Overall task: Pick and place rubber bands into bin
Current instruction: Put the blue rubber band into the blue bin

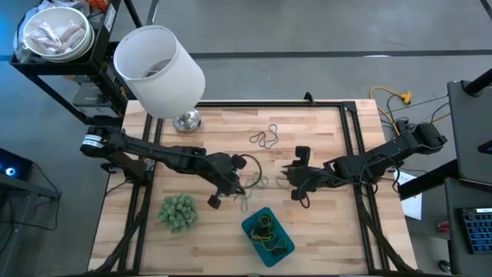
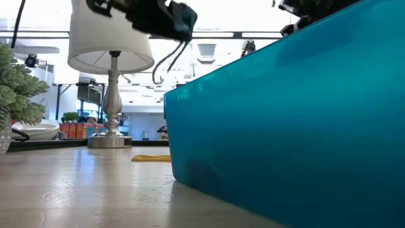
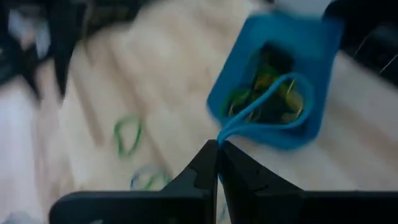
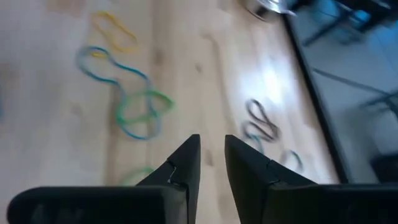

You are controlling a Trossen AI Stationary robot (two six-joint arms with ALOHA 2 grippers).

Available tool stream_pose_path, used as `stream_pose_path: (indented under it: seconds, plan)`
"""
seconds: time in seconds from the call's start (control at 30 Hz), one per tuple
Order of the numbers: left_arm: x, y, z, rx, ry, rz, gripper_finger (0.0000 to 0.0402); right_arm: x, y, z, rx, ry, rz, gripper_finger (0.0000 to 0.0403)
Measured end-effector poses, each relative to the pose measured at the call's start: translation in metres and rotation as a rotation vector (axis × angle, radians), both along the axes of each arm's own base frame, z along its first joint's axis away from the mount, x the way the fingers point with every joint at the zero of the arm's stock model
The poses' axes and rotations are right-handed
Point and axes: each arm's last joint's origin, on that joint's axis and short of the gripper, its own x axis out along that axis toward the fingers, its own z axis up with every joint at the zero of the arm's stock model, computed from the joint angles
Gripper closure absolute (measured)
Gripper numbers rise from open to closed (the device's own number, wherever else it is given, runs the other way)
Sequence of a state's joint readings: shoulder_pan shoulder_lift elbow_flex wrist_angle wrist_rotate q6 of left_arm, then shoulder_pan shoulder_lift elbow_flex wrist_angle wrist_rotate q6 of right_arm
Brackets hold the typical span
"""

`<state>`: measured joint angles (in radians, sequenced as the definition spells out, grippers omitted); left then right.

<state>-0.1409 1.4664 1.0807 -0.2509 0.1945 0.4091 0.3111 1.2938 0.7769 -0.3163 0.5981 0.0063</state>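
Observation:
The teal bin (image 1: 267, 236) sits near the table's front edge with several rubber bands inside; it also shows in the left wrist view (image 3: 249, 56) and fills the right of the low view (image 2: 285, 126). My left gripper (image 1: 237, 191) is just left of and behind the bin, shut on a blue rubber band (image 3: 273, 102). My right gripper (image 1: 288, 179) hovers at mid table, narrowly open and empty (image 4: 212, 155). Loose bands lie flat on the wood: a blue-green tangle (image 4: 134, 112), a yellow one (image 4: 115, 31) and a dark pair (image 1: 265, 138). My left gripper pinches the blue band at one end of its loop (image 3: 219, 140) between the tips of its two fingers. The rest of the loop stands out ahead of the fingertips, lifted clear of the table, and shows in front of the bin.
A white lamp (image 1: 157, 69) with a metal base (image 1: 187, 120) stands at the back left. A potted green plant (image 1: 178, 211) sits at the front left. More bands (image 3: 127, 134) lie on the wood between the grippers. Black frame rails (image 1: 354, 138) run along the table's sides.

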Motion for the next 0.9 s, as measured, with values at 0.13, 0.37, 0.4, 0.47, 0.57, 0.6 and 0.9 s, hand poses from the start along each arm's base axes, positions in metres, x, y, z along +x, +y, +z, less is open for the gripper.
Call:
stream_pose_path:
  seconds: [0.13, 0.37, 0.4, 0.47, 0.57, 0.6, 0.9]
  plan:
    - [0.007, -0.01, 0.006, -0.058, -0.122, -0.097, 0.0401, -0.003, -0.003, -0.002, -0.028, 0.013, -0.071, 0.0332]
    - [0.029, -0.025, -0.01, -0.08, -0.22, -0.202, 0.0401, -0.003, -0.004, -0.002, -0.028, 0.015, -0.079, 0.0328]
    - [0.033, -0.026, -0.014, -0.086, -0.229, -0.212, 0.0401, -0.003, -0.004, -0.002, -0.026, 0.014, -0.079, 0.0329]
    - [0.04, -0.028, -0.021, -0.102, -0.242, -0.237, 0.0401, -0.003, -0.004, -0.003, -0.024, 0.015, -0.081, 0.0332]
    - [0.05, -0.031, -0.031, -0.123, -0.259, -0.271, 0.0401, -0.005, -0.005, -0.004, -0.02, 0.028, -0.088, 0.0335]
    - [0.052, -0.032, -0.034, -0.127, -0.252, -0.278, 0.0401, -0.006, -0.005, -0.004, -0.019, 0.037, -0.093, 0.0334]
    - [0.072, -0.038, -0.061, -0.175, -0.191, -0.317, 0.0401, -0.009, -0.007, -0.007, -0.006, 0.063, -0.122, 0.0326]
